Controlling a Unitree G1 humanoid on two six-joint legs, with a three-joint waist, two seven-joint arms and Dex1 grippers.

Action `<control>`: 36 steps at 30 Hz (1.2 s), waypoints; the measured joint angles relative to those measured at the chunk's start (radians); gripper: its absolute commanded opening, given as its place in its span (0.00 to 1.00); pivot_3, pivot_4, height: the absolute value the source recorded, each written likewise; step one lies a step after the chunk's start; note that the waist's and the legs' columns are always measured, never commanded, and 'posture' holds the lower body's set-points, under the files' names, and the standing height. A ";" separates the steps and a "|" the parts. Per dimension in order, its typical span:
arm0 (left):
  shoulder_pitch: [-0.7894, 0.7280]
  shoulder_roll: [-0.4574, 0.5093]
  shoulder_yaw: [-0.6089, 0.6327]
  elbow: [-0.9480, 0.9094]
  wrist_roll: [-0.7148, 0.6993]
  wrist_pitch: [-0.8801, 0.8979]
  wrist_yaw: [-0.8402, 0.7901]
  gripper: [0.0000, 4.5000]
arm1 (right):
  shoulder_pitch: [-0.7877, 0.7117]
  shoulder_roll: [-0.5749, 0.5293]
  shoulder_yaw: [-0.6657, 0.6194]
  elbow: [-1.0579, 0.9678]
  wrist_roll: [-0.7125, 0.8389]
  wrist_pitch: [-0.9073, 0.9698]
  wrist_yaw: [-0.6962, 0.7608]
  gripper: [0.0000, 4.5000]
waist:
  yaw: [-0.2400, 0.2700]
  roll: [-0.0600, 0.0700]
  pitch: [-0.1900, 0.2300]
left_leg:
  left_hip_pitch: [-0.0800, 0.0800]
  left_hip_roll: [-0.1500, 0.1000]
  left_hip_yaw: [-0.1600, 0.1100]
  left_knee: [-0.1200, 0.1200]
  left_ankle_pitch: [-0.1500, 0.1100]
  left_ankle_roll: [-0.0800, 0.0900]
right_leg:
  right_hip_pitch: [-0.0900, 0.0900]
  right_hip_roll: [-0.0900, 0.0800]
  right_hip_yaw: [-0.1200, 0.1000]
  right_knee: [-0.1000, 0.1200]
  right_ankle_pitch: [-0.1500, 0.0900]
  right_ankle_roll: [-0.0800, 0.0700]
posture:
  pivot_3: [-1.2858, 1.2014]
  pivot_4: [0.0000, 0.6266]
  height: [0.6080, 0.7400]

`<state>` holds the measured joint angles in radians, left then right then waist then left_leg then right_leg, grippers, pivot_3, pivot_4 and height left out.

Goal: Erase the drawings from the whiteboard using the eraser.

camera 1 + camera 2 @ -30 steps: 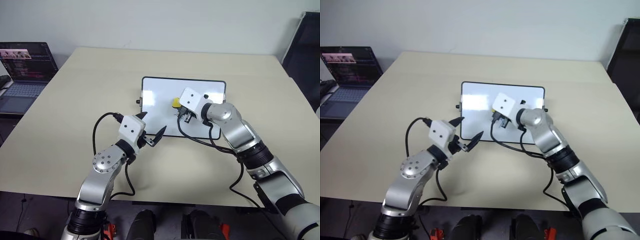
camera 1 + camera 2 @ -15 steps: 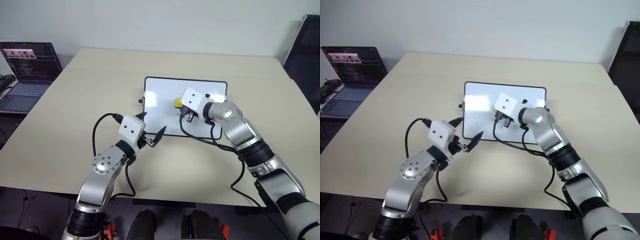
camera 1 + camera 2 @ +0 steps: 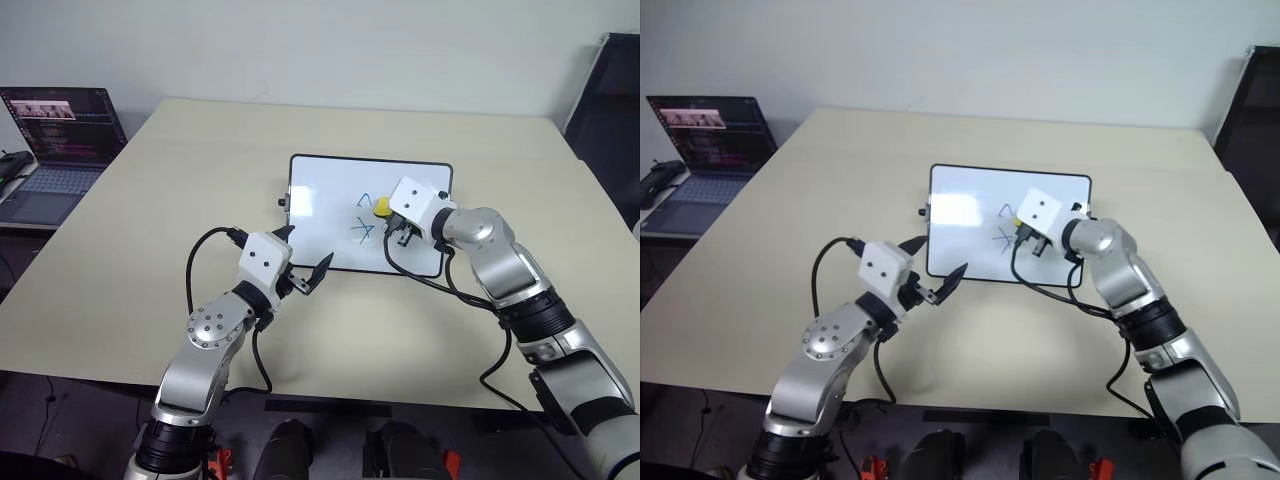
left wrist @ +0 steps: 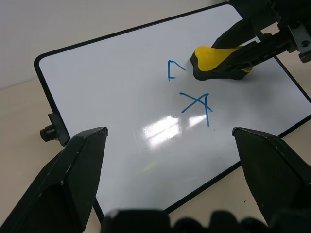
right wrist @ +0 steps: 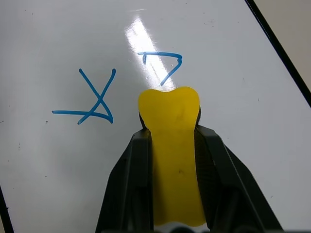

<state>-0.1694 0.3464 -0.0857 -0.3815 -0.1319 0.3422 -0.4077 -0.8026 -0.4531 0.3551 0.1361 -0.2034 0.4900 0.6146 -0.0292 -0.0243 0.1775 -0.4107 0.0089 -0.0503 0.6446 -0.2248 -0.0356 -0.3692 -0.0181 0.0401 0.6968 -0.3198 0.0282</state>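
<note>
I see the whiteboard (image 3: 325,215) propped at a slant on the table (image 3: 150,220), and I place everything else from it. My right gripper (image 5: 170,127) has its two black fingers (image 5: 131,184) clamped on the long sides of the eraser (image 5: 171,145), so the yellow block sticks out past the fingertips with its front end pressed down on the board's surface. In the left wrist view the eraser (image 4: 216,62) lies flat on the white, dark underside down, with the right fingers gripping it from the board's far side.

Of the drawings (image 5: 124,87), two blue marks show on the board. The open, triangle-like mark (image 5: 163,60) lies just beyond the eraser's front end, its lowest stroke almost touching the yellow edge. The crossed, star-like mark (image 5: 92,99) lies beside the eraser, a little apart from it and not touched. In the head views both marks sit near the middle of the board, and the eraser (image 3: 382,207) is just to their right, towards the board's right half.

My left gripper (image 3: 305,265) hovers over the board's near left corner with its fingers (image 4: 73,165) spread wide and nothing between them. A laptop (image 3: 55,135) stands well away from the board, off the table's left edge.
</note>
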 measured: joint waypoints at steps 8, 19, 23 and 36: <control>-0.002 0.001 -0.007 0.000 -0.001 -0.001 -0.006 1.00 | -0.063 0.113 0.016 0.073 -0.019 0.006 -0.012 0.19 | -0.016 0.000 0.000 | 0.002 0.002 0.002 -0.002 0.000 0.000 | 0.000 0.002 0.001 0.000 0.000 -0.001 | 0.52 0.24 1.00; 0.000 0.001 -0.006 0.000 0.000 0.000 0.003 1.00 | -0.142 0.185 0.021 0.190 -0.029 -0.039 -0.009 0.19 | -0.018 0.000 0.000 | 0.002 0.002 0.002 -0.003 0.000 0.000 | -0.001 0.001 0.001 0.000 0.000 -0.001 | 0.52 0.24 1.00; 0.000 0.001 -0.006 0.000 0.000 0.000 0.004 1.00 | -0.163 0.187 0.022 0.223 -0.032 -0.068 -0.009 0.19 | -0.017 0.000 0.000 | 0.002 0.001 0.002 -0.003 0.000 0.000 | -0.001 0.001 0.001 -0.001 0.000 -0.001 | 0.52 0.24 1.00; -0.004 -0.002 -0.010 0.000 0.000 -0.001 0.003 1.00 | -0.085 0.015 -0.008 0.143 -0.031 -0.129 0.011 0.19 | 0.007 0.000 0.000 | 0.002 0.000 0.001 -0.002 0.000 0.000 | 0.001 0.000 0.000 -0.002 0.000 -0.001 | 0.52 0.24 1.00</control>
<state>-0.1736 0.3443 -0.0959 -0.3816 -0.1321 0.3415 -0.4049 -0.8877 -0.4380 0.3474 0.2789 -0.2347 0.3608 0.6257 -0.0225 -0.0245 0.1777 -0.4090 0.0089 -0.0496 0.6426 -0.2248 -0.0356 -0.3680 -0.0184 0.0403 0.6952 -0.3193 0.0275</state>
